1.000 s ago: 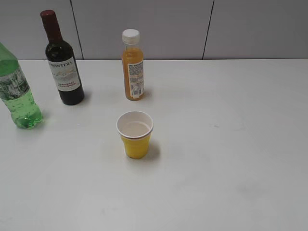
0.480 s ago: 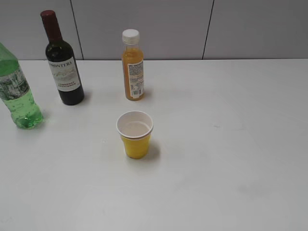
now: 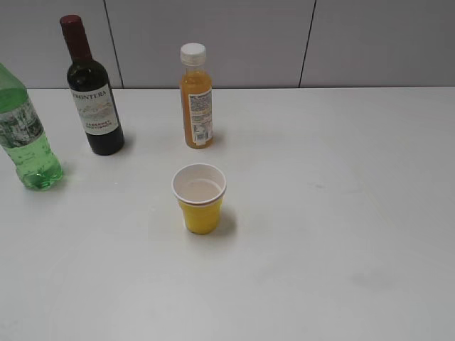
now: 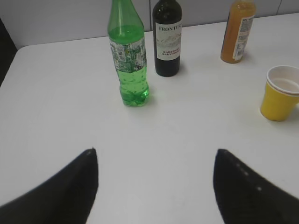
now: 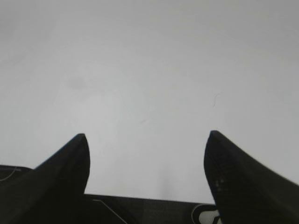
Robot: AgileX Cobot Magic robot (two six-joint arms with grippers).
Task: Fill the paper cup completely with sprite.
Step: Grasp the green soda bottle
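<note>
The yellow paper cup [image 3: 200, 199] stands upright in the middle of the white table, its white inside showing; it also shows at the right of the left wrist view [image 4: 281, 93]. The green sprite bottle [image 3: 25, 138] stands upright at the far left, and in the left wrist view [image 4: 128, 56] it is ahead of the jaws, uncapped as far as I can tell. My left gripper [image 4: 155, 154] is open and empty, well short of the bottle. My right gripper [image 5: 145, 137] is open and empty over bare table. Neither gripper shows in the exterior view.
A dark wine bottle [image 3: 92, 92] stands at the back left, beside the sprite bottle. An orange juice bottle [image 3: 196, 99] with a white cap stands behind the cup. A grey wall runs behind the table. The table's dark near edge [image 5: 154, 210] lies under the right gripper.
</note>
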